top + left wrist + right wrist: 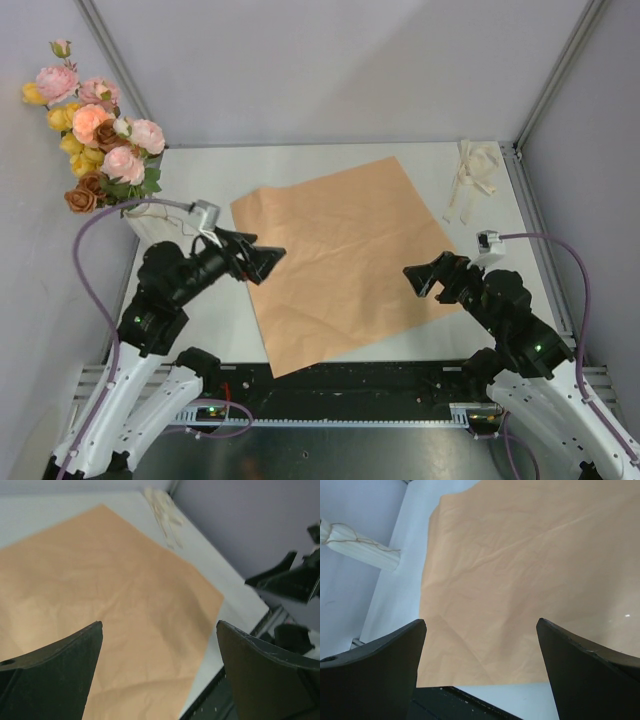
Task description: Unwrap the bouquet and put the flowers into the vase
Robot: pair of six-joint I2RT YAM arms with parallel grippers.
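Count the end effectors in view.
2: the left black two-finger end effector, open, over the peach-orange paper sheet's left edge; the right black two-finger end effector, open, over its right edge. None hidden.

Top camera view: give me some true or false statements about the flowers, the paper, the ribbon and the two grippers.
1. The flowers stand in the vase at the far left corner of the table. True.
2. The peach paper sheet is wrapped around the stems. False: it lies spread flat on the table, apart from the flowers.
3. The cream ribbon lies near the far right corner. True.
4. The left gripper is shut on the paper. False: it is open and empty at the sheet's left edge.
5. The right gripper holds the ribbon. False: it is open and empty, and the ribbon lies apart from it.
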